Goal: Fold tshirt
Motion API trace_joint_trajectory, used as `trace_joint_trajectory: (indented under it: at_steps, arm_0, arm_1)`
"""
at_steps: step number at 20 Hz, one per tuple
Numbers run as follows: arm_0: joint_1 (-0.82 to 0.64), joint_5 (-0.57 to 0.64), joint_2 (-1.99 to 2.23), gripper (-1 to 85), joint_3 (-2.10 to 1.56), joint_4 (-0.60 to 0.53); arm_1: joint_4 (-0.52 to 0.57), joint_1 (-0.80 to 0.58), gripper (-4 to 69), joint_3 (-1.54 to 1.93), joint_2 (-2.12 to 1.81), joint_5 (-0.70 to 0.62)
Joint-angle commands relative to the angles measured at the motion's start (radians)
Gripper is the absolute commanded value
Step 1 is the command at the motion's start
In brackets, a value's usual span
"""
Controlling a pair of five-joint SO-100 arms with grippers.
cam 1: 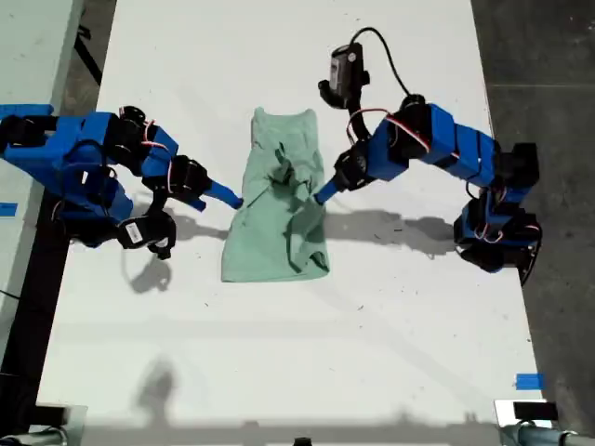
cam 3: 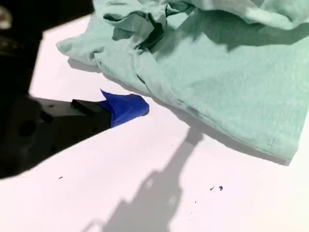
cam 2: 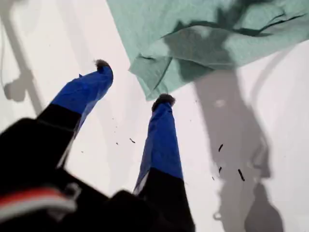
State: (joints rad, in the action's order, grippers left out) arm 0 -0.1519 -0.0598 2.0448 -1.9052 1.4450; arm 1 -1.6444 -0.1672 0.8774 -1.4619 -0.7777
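The pale mint-green tshirt (cam 1: 277, 237) lies partly folded in a narrow strip at the table's middle, bunched near its centre. My first gripper (cam 1: 325, 194) is at the shirt's edge on the exterior view's right. It is open (cam 2: 133, 82), nothing is between its fingers, and one fingertip (cam 2: 164, 100) shows near a folded corner of the tshirt (cam 2: 217, 29) but is well above it. My second gripper (cam 1: 229, 197) is well above the table beside the shirt's edge on the exterior view's left. Only one blue tip (cam 3: 131, 107) shows, just short of the tshirt (cam 3: 217, 72).
The white table (cam 1: 279, 353) extends well beyond the shirt toward the exterior view's bottom. Blue tape marks (cam 1: 528, 381) sit near its edges. Both arm bases (cam 1: 493, 223) stand at the table's sides. Dark floor lies at the exterior view's right.
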Motion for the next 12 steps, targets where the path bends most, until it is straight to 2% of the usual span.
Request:
trace_joint_trajectory:
  at_steps: [1, 3, 10, 12]
  arm_0:
    - [0.02, -0.018, -0.015, 33.0, 0.064, 0.021]
    - [0.017, -0.018, -0.078, 33.5, 0.054, 0.006]
    - [-0.089, 0.081, -0.439, 32.9, -0.097, -0.333]
    - [-0.12, 0.098, -0.537, 28.2, -0.101, -0.38]
  arm_1:
    - [-0.006, -0.009, 20.4, 0.015, -0.107, -0.015]
    - [-0.006, -0.006, 19.8, 0.035, -0.126, -0.014]
    - [0.0, 0.031, 18.3, 0.095, -0.15, 0.008]
    - [0.0, 0.041, 18.1, 0.107, -0.156, 0.012]
